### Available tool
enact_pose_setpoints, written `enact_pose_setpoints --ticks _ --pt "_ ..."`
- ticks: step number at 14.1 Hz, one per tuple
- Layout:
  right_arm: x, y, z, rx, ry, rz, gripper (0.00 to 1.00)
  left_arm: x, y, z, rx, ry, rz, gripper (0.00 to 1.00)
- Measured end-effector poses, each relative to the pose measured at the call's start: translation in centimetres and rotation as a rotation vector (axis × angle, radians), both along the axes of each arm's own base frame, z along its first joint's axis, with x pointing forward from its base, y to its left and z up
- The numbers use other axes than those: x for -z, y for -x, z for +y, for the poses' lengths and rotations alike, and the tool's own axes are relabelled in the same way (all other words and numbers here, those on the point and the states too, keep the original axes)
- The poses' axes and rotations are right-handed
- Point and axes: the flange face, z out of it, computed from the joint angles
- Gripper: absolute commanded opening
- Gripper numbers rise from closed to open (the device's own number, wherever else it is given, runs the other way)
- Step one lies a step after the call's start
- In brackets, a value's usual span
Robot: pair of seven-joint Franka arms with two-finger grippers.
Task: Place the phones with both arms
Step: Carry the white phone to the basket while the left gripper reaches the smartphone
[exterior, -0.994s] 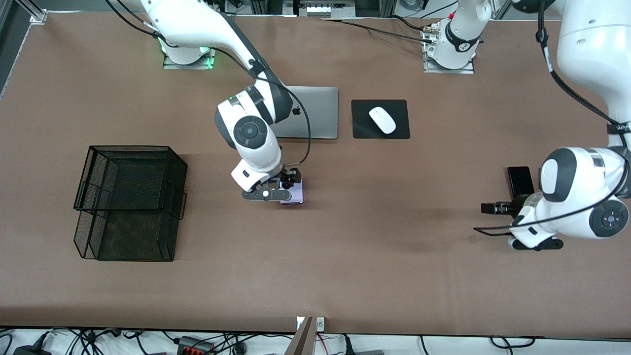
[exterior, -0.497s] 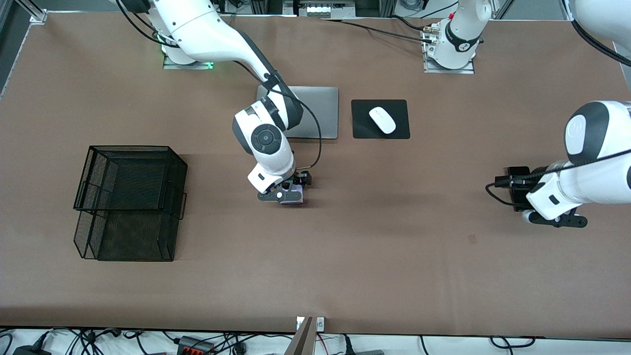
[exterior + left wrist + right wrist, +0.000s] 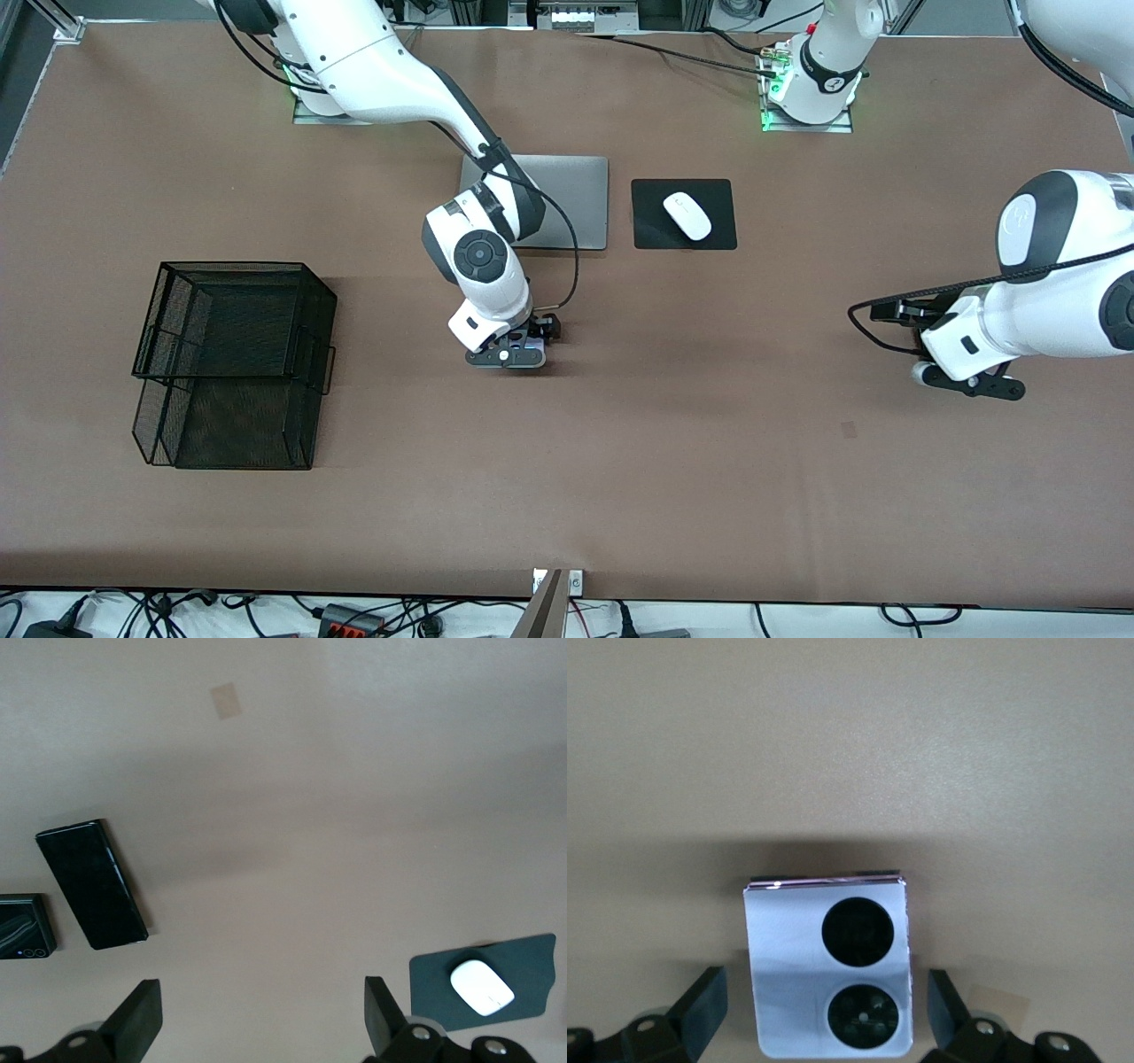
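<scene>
Right gripper (image 3: 824, 1028) has dropped lower over the lavender phone (image 3: 827, 967) in the last second — jaws spread wide, the phone lying flat on the table between them, one finger on each side with clear gap, no contact yet. In the front view the wrist now hides nearly all of that phone. Reads as pre-grasp: a little more descent, then close.

Left gripper (image 3: 261, 1028) has risen and turned slightly — it now hangs over bare table (image 3: 354, 815) toward the left arm's end, jaws fully open and empty. The long black phone (image 3: 91, 883) and the small black phone (image 3: 25, 926) lie side by side, off to one side of its jaws, not between them. It needs to shift across over them before it can descend.

Nothing is held, so no phone is placed yet. The mesh basket (image 3: 232, 359) sits well apart toward the right arm's end — my guess at the drop target.
</scene>
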Motion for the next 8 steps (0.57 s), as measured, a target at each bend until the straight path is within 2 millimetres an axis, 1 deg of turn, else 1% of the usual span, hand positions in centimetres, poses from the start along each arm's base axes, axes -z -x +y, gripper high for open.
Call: enact_pose_setpoints --ticks 2,3,5,7,8 --pt "0.8 0.0 0.0 -0.001 -0.003 -0.008 1.00 -0.1 0.1 -1.1 0.019 0.008 0.000 1.00" --pt "1.1 0.0 0.0 -0.002 -0.003 -0.008 1.00 -0.1 0.2 -1.3 0.022 0.009 0.002 1.00" --pt "1.5 0.0 0.0 -0.002 -0.001 -0.007 1.00 0.3 0.2 -0.9 0.019 0.009 0.008 1.00" --pt "1.8 0.0 0.0 -0.002 0.000 -0.007 1.00 1.1 0.2 -0.1 0.011 0.011 0.023 1.00" --pt "2.0 0.1 0.0 -0.002 0.000 -0.006 0.98 1.4 0.1 0.5 0.009 0.013 0.025 1.00"
